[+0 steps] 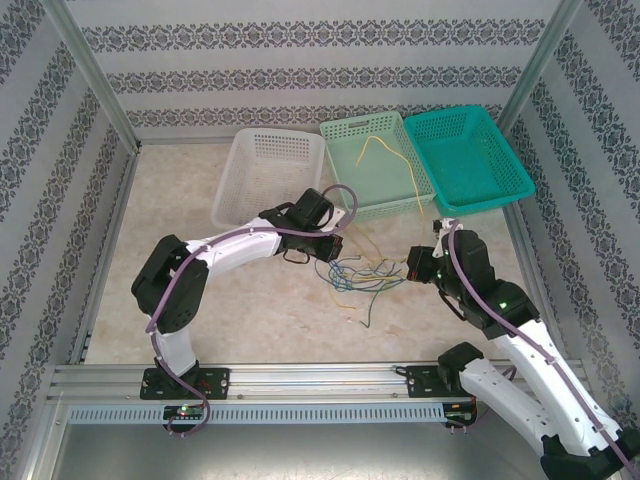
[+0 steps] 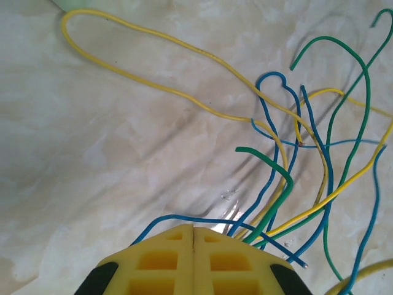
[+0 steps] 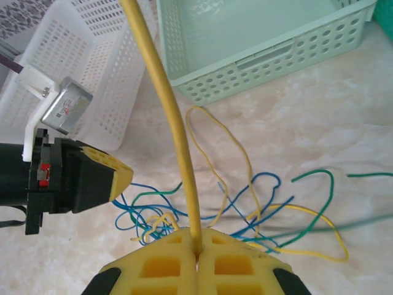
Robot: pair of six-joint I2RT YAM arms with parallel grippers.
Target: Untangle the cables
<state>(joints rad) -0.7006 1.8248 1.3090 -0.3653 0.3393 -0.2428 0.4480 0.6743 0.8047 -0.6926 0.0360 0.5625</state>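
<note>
Right gripper is clamped on a yellow cable, which rises from the closed pads towards the mint basket. The rest of the cables lie in a loose blue, green and yellow tangle on the counter, between the two arms. Left gripper has its pads pressed together right at the knot. Whether it pinches a strand, I can't tell.

These wires look light, springy and a bit slick. They hold their curves, so pulling one likely drags the others. Best hold is a free end or an outer loop, away from the crossings.

The counter is pale, marbled and smooth. White basket and teal basket flank the mint one at the back, with patterned walls all round.
</note>
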